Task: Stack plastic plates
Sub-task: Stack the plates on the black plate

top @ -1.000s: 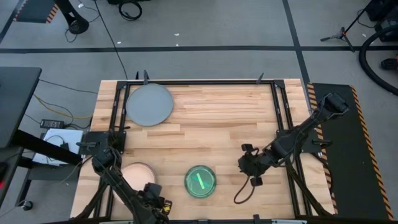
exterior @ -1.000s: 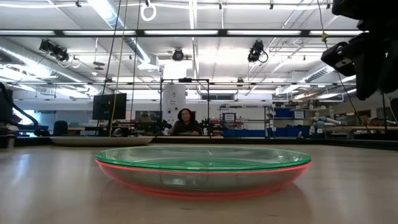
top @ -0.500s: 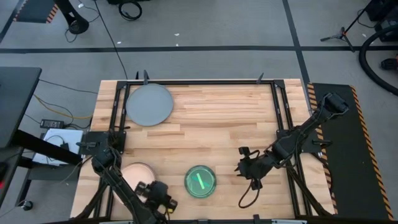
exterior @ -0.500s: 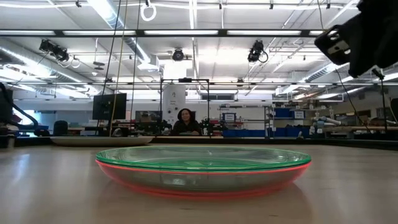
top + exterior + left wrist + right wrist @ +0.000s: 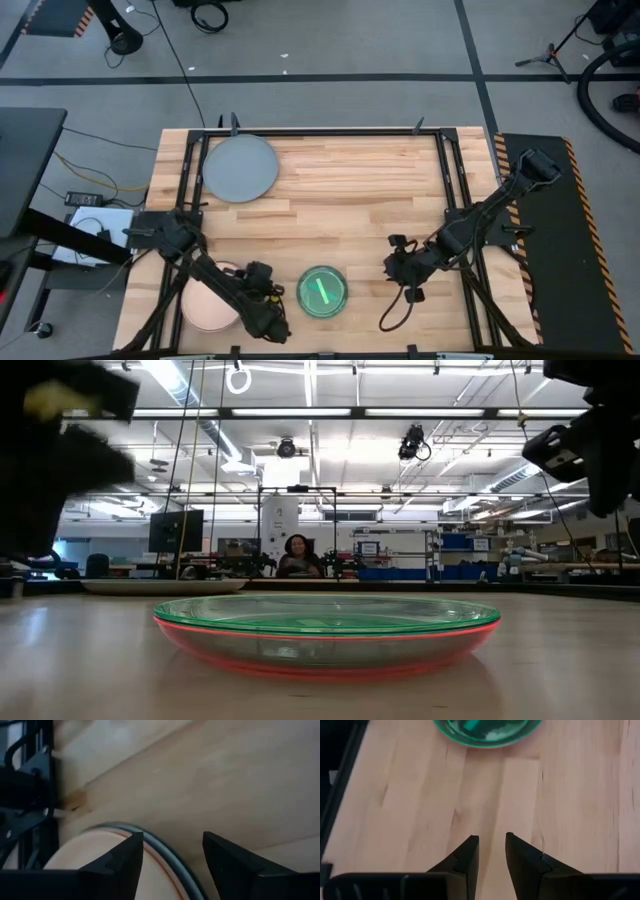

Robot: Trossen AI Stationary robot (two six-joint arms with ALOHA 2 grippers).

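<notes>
Plates: a peach stack (image 5: 208, 303) lies at the table's near left under the left gripper (image 5: 172, 862), fingers spread, empty. Right gripper (image 5: 491, 851) nearly closed beside round translucent green plate (image 5: 322, 291).

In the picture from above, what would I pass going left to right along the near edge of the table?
Peach plate → left hand → green plate → right hand. The grey plate lies at the far edge, out of this line.

No legible text or labels anywhere
</notes>
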